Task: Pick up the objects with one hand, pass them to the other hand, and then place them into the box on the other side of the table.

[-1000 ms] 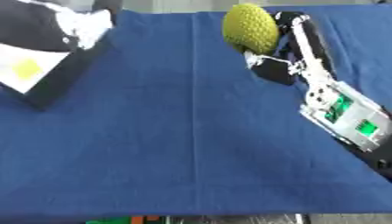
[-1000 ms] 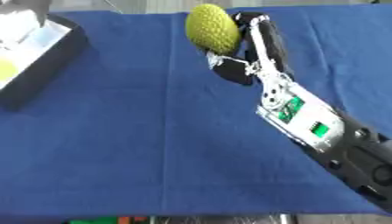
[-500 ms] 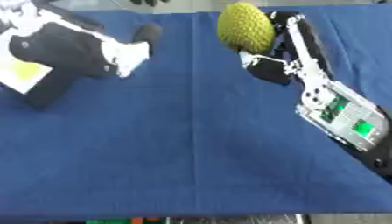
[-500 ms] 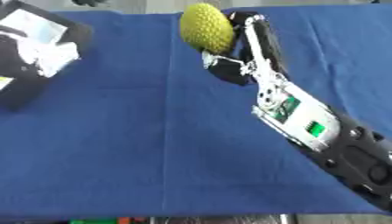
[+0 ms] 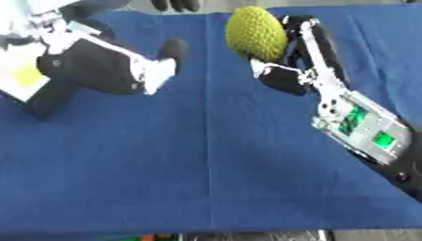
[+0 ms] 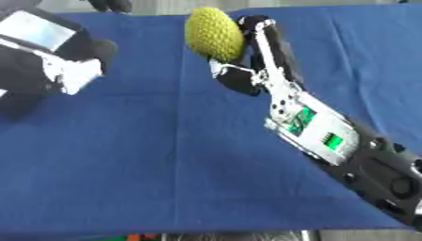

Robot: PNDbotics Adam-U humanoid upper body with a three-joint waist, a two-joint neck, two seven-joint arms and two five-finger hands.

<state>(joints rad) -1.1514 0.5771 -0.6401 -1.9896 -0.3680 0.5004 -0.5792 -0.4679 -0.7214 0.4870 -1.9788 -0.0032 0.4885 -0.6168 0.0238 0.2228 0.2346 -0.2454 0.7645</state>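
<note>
One fruit: yellow-green bumpy fruit point(image 5: 256, 33), at 12 o'clock above the blue surface point(image 5: 206, 160)
Right hand point(image 5: 290, 70): fingers curled round the fruit, which sits at its 11 o'clock
Left hand point(image 5: 161, 66): at 10 o'clock, finger posture cannot be told

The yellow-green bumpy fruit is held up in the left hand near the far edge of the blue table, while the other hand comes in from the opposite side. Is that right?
Not quite. The yellow-green bumpy fruit is held by the right hand, as the left eye view shows. The rest stands: it is near the far edge of the blue table, and the left hand comes in from the opposite side.
</note>
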